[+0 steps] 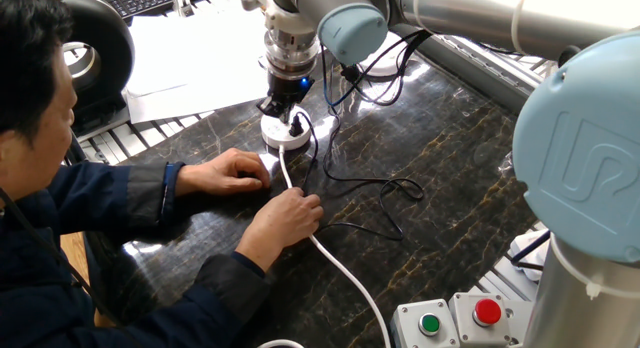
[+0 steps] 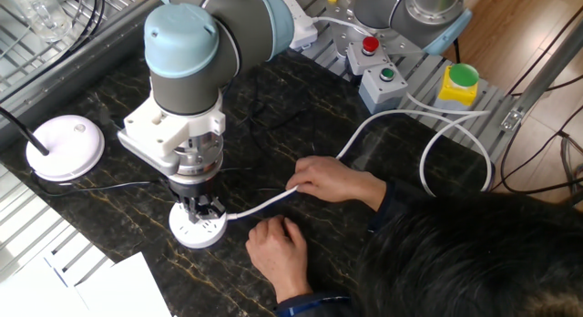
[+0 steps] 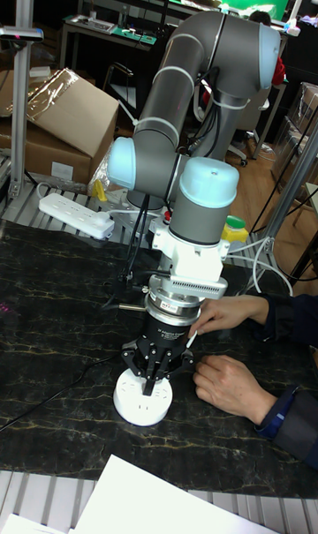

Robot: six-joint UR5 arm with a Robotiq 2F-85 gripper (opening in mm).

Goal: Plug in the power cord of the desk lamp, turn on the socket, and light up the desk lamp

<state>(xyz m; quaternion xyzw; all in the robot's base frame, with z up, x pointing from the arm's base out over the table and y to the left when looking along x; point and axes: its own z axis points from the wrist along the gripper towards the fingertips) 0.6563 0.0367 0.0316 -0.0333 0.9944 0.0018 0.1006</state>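
Observation:
The round white socket [image 1: 286, 134] [image 2: 199, 231] [image 3: 143, 400] lies on the dark marble table, its thick white cable [image 1: 340, 273] pinned under a person's hand. My gripper [image 1: 286, 112] [image 2: 202, 210] [image 3: 160, 371] stands straight down on the socket's top, shut and empty beside the small black plug of the power cord [image 1: 395, 188]. From the plug the thin black wire loops away across the table. The desk lamp [image 2: 66, 146], with a white disc base, sits at the far left with the wire [image 2: 127, 183] leading from it. Whether the lamp is lit cannot be seen.
A person's hands [image 1: 235, 173] [image 1: 290, 213] rest close beside the socket, one on the white cable. A button box [image 2: 383, 76] and my own base sit at one table end. White paper [image 2: 100, 285] and a power strip [image 3: 75, 214] lie near the edges.

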